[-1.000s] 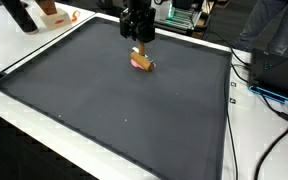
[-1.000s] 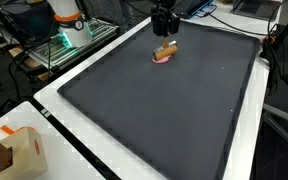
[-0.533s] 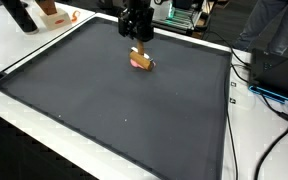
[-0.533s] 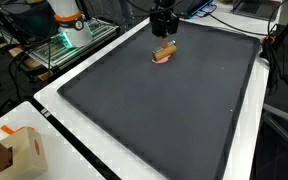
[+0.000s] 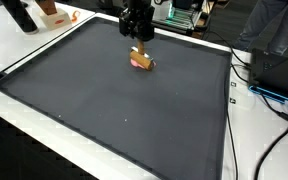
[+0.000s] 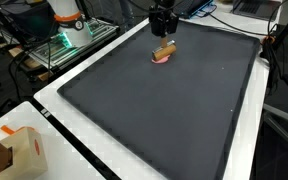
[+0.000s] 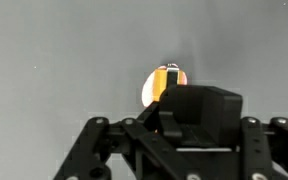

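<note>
The pincer [image 5: 139,43] hangs directly over a small tan roller and a separate pink piece on the dark mat [image 5: 104,115]; it is clenched on the roller's handle.

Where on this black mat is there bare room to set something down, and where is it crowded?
Almost all the black mat lies bare: from the small tan object to the near edge, and either side of it. Crowded only at the far edge, where the gripper hangs over that object.

Small tan wooden roller with a handle reaching up to the gripper, over a separate flat pink piece; tilted; resting on the dark mat [image 5: 114,110] near its far edge; orange and white in the wrist view [image 7: 162,80].
</note>
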Tool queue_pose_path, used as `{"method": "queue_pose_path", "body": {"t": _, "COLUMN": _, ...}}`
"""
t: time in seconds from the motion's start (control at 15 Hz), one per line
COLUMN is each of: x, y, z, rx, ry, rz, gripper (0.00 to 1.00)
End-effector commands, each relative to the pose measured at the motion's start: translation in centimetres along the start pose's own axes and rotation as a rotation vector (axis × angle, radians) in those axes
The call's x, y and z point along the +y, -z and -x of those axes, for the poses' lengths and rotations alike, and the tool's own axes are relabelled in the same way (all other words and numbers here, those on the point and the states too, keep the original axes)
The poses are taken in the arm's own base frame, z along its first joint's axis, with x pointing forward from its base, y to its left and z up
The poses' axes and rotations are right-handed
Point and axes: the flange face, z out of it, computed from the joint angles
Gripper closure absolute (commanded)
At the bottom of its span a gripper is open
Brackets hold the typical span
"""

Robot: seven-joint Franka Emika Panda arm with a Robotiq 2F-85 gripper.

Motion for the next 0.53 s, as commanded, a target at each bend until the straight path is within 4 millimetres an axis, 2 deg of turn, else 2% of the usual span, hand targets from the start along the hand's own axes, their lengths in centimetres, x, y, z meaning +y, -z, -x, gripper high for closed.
{"method": "queue_pose_path", "body": {"t": 0.0, "x": -0.3, "y": -0.4, "z": 0.2, "rx": -0.032, "ry": 0.021, "rz": -0.027, "gripper": 0.77}}
{"method": "queue_pose_path", "body": {"t": 0.33, "x": -0.5, "y": 1.1, "z": 0.7, "rx": -0.106, "ry": -0.002, "rz": 0.01, "gripper": 0.77}}
{"method": "queue_pose_path", "body": {"t": 0.47, "x": -0.5, "y": 1.1, "z": 1.0, "rx": -0.168, "ry": -0.017, "rz": 0.013, "gripper": 0.77}}
